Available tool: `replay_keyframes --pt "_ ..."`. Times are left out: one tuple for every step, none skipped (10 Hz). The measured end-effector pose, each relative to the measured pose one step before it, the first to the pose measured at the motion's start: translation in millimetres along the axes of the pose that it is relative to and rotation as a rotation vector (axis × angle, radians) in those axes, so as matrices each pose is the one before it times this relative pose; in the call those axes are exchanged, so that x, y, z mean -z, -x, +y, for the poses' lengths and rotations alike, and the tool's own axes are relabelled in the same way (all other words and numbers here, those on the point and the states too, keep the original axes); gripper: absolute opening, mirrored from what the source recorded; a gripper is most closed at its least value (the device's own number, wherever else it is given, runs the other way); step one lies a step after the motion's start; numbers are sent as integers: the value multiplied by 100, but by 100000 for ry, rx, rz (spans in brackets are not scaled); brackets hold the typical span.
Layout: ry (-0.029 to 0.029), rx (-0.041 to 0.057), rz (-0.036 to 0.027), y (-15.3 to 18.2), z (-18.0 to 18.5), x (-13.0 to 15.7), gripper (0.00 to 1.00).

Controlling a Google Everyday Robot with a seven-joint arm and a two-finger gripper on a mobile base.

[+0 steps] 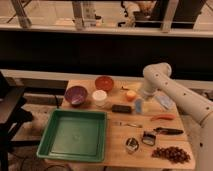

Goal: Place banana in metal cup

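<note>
Arm reaches in from the right side of the table (pixel 116 146). The gripper (pixel 143 96) is low over the back half, and its wrist hides the tip. Whether it is spread or pressed together: cannot tell. Nothing seen carried in it.

Banana (pixel 127 89): judged to be the pale sliver with a dark tip lying flat on the wood just to the left of the gripper and a little behind it. It barely stands out against the table, so this reading is tentative. An orange cup (pixel 131 96) sits directly to the left of the gripper, nearly touching it, and a flat blue block lies just in front. This crowding probably explains the steep approach from above. A sideways sweep would knock a cup.

Metal cup (pixel 132 145): upright, mouth up, well in front of the gripper near the table's front edge, apart from its neighbours. A small black clip (pixel 148 137) lies to its right.

Elsewhere, all to the left of the gripper: white cup (pixel 100 96), red bowl (pixel 104 83), purple bowl (pixel 76 95), green tray (pixel 80 112).

Judgement: the pick-up stage, with the fruit not yet lifted. The carry afterwards runs toward the front edge. The fruit looks longer than the cup's mouth, so it will likely need to go in end-first and stand leaning on the rim.
</note>
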Motion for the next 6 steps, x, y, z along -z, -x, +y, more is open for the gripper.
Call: replay_keyframes --pt "-1103 -180 454 87 -381 492 80" --pt "-1239 118 689 229 -495 657 80" --pt "-1043 612 335 472 -576 330 80" --pt "-733 582 467 230 -390 226 80" --pt "-997 567 54 306 -422 164 80" --pt "-1003 548 188 42 -286 104 80"
